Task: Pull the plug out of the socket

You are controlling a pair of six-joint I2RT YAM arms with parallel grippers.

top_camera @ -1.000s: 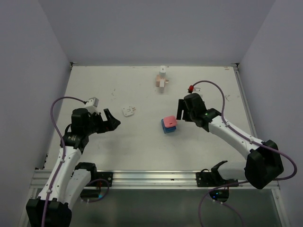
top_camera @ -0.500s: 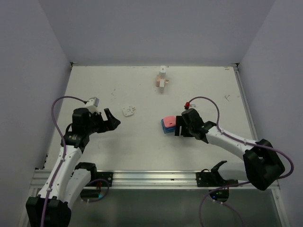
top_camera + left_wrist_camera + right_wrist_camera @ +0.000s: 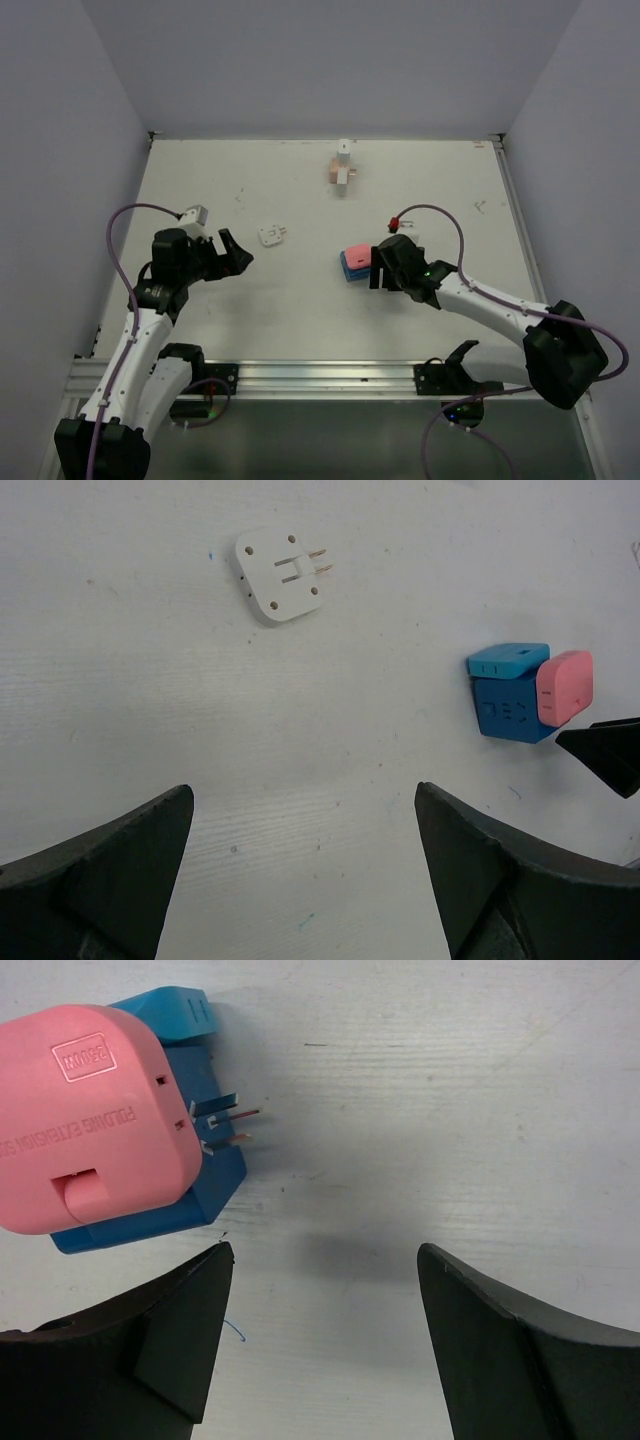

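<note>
A pink plug [image 3: 356, 250] sits on a blue socket block [image 3: 348, 270] in the middle of the table. In the right wrist view the plug [image 3: 90, 1110] covers most of the socket [image 3: 150, 1222], and metal pins [image 3: 232, 1120] show at their right side. My right gripper [image 3: 374, 266] stands open just right of the pair, and its left finger ends close to the socket's corner without holding it [image 3: 325, 1250]. My left gripper [image 3: 236, 256] hangs open over bare table at the left [image 3: 304, 790], well away from the plug [image 3: 565, 687] and socket [image 3: 508, 708].
A white square adaptor with two pins [image 3: 271, 235] lies left of centre [image 3: 283, 575]. A tan and white block pair [image 3: 342, 170] stands near the back wall. Grey walls close in the table on three sides. A purple cable [image 3: 440, 215] loops over the right arm.
My right arm has swung toward the near edge, bringing its open gripper down beside the plug and socket. The left arm has stayed still.
</note>
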